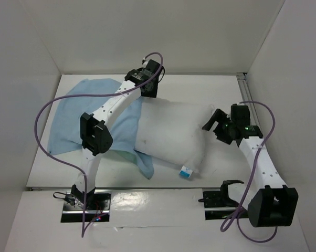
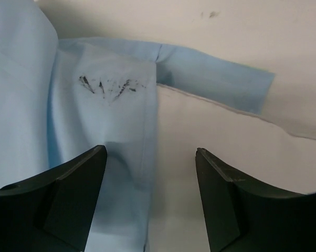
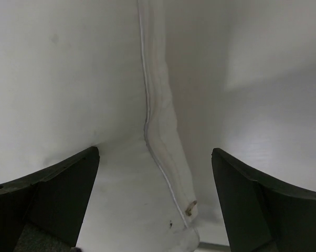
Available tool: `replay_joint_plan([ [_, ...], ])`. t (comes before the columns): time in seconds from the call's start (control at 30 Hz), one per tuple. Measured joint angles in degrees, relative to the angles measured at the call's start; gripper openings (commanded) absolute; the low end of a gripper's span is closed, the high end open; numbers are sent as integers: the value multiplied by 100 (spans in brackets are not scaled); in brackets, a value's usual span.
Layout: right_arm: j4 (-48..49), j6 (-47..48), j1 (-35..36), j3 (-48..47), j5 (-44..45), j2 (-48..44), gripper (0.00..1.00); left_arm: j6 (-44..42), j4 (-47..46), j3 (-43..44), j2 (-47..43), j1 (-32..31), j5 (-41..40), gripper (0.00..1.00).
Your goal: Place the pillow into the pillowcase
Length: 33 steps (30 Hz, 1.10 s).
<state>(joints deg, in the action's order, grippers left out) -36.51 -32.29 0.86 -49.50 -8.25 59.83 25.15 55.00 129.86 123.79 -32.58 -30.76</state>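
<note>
A flat white table [image 1: 221, 89] fills the overhead view, and everything below is placed by clock face on that view. The large, thin, light blue cloth pillowcase [image 1: 79, 115] lies spread and rumpled over the table's 9 to 10 o'clock side. One corner of it runs down to about 6 o'clock, under the near edge of the pillow. The plump white rectangular pillow [image 1: 174, 131] lies at the table's centre, with its long axis tilted from 10 toward 4 o'clock. Its 9 o'clock end meets the pillowcase, and nearly all of its white surface lies bare. Whether that end sits inside the sack's mouth or only on top of the cloth cannot be told.

The left gripper [image 1: 149, 90] hangs at the pillow's 11 o'clock corner. In its wrist view the left gripper [image 2: 150, 152] has its fingers spread wide and pinches nothing. Below it a hemmed edge of the pillowcase [image 2: 105, 115] lies beside the white pillow [image 2: 189, 126].

The right gripper [image 1: 213, 119] is at the pillow's 3 o'clock end. In its wrist view the right gripper [image 3: 155, 152] also has its fingers spread and empty, above the pillow's stitched seam [image 3: 147, 105].

A small blue-and-white label [image 1: 186, 171] sits at the pillow's 5 o'clock corner. Dark scribbled marks [image 2: 108, 85] show on the blue cloth.
</note>
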Motion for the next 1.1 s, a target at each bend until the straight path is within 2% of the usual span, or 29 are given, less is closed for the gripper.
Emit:
replay_joint_plan([
  [0.1,63,-59,-114,446,-800,59,96,-72,188,37,299,-31,-205,80],
  [0.2,466,-258,122,603,-1290,48,96,-85,247,31,422,-55,-452,56],
  [0.23,702,-348,269,671,-1368,33,95,-92,256,31,422,-61,-542,35],
  [0.27,931,-450,452,765,-1390,20,91,-76,264,33,422,-76,-619,27],
  [0.3,1165,-551,662,879,-1416,13,84,-92,282,44,422,-94,-688,18],
  [0.33,1397,-660,868,1012,-1440,13,65,-83,310,46,422,-103,-737,12],
  [0.37,1600,-745,1038,1150,-1458,20,50,-76,348,46,422,-105,-765,0],
  [0.4,1735,-846,1167,1259,-1480,26,35,-79,389,46,422,-101,-791,0],
  [0.5,2031,-1108,1445,1451,-1508,87,1,-109,420,70,411,-83,-713,0],
  [0.7,2144,-1128,1517,1351,-1377,184,0,-136,184,-15,-31,-37,61,0],
  [0.9,2275,-1143,1762,1145,-1226,514,0,-286,9,-24,-828,-216,1499,0],
  [1.0,2227,-1139,1976,623,-1193,914,0,-223,-111,-24,-1038,-417,2435,0],
  [1.1,1963,-1019,2098,-369,-1104,1198,0,-96,-387,0,-1128,-643,3134,0],
])
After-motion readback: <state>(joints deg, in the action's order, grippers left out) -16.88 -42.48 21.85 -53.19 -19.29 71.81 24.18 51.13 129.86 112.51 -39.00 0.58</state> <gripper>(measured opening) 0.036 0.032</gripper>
